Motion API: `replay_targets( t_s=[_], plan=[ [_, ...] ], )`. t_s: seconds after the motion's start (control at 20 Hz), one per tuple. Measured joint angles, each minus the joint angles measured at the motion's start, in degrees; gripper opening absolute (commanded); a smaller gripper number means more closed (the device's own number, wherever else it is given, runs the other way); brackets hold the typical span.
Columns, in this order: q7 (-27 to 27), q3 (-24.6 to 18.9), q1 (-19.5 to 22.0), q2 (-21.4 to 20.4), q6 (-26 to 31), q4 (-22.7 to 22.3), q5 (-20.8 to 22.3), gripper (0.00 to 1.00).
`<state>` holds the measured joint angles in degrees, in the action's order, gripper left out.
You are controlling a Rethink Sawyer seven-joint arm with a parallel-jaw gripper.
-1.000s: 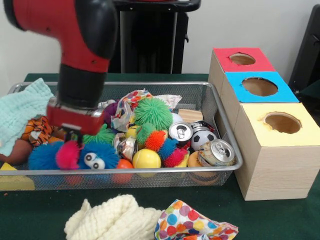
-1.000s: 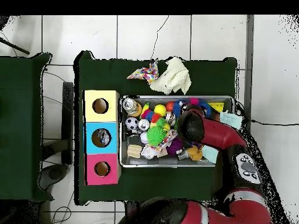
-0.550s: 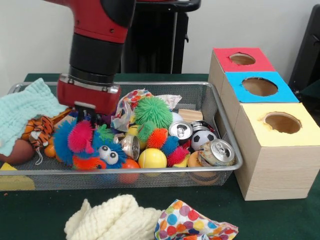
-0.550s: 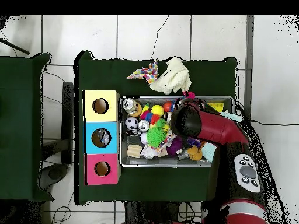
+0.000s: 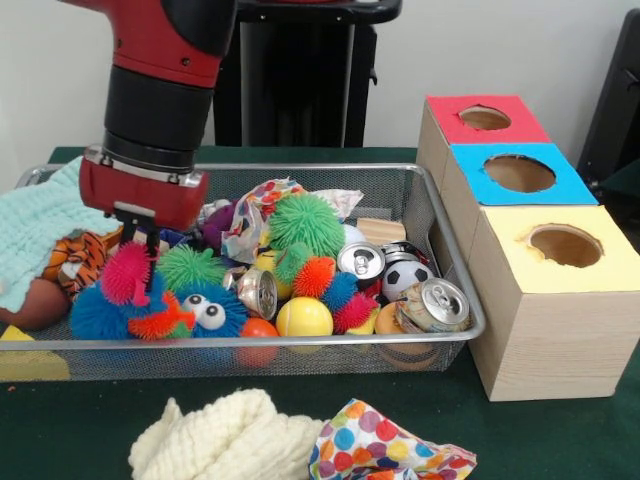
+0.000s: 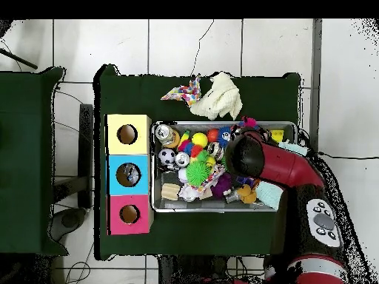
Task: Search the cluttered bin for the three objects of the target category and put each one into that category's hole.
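Note:
A wire mesh bin (image 5: pixel 466 297) holds mixed clutter. My gripper (image 5: pixel 142 243) hangs over its left end, fingers close together and shut on the pink tuft of a fuzzy blue toy with googly eyes (image 5: pixel 170 306), which rests low among the other items. Nearby lie a green spiky ball (image 5: pixel 306 222), a yellow ball (image 5: pixel 304 317), a small soccer ball (image 5: pixel 405 275) and three crushed cans (image 5: pixel 432 305), (image 5: pixel 360 262), (image 5: pixel 258 293). In the overhead view the arm (image 6: pixel 246 157) hides the gripper; the bin (image 6: pixel 215 208) shows beneath it.
Right of the bin stand three boxes with holes: red (image 5: pixel 485 118), blue (image 5: pixel 519 173), yellow (image 5: pixel 565 245). A mint cloth (image 5: pixel 40 225) drapes the bin's left rim over a tiger plush (image 5: pixel 75 258). A cream knit cloth (image 5: pixel 230 435) and a polka-dot cloth (image 5: pixel 385 450) lie in front.
My gripper rose with the fuzzy toy, moving only a little sideways. The toy turned and followed it, ending near the bin's left front.

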<state>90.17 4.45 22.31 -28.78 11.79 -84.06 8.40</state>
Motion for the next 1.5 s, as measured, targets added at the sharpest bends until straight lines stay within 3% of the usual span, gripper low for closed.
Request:
replay_targets(
  t_s=[0.4,0.7,0.75,1.05,1.5],
  plan=[
    [0.0,4.4,-6.5,0.1,0.0,0.2,0.0,0.0],
    [0.0,11.4,-15.1,0.7,0.2,1.4,-0.1,0.0],
    [0.0,14.1,-18.3,1.0,0.7,1.9,-0.1,0.0],
    [0.0,21.5,-26.2,1.4,4.6,3.3,-0.9,0.0],
    [0.3,29.0,-31.8,1.5,7.4,4.4,-3.3,0.0]
  ],
)
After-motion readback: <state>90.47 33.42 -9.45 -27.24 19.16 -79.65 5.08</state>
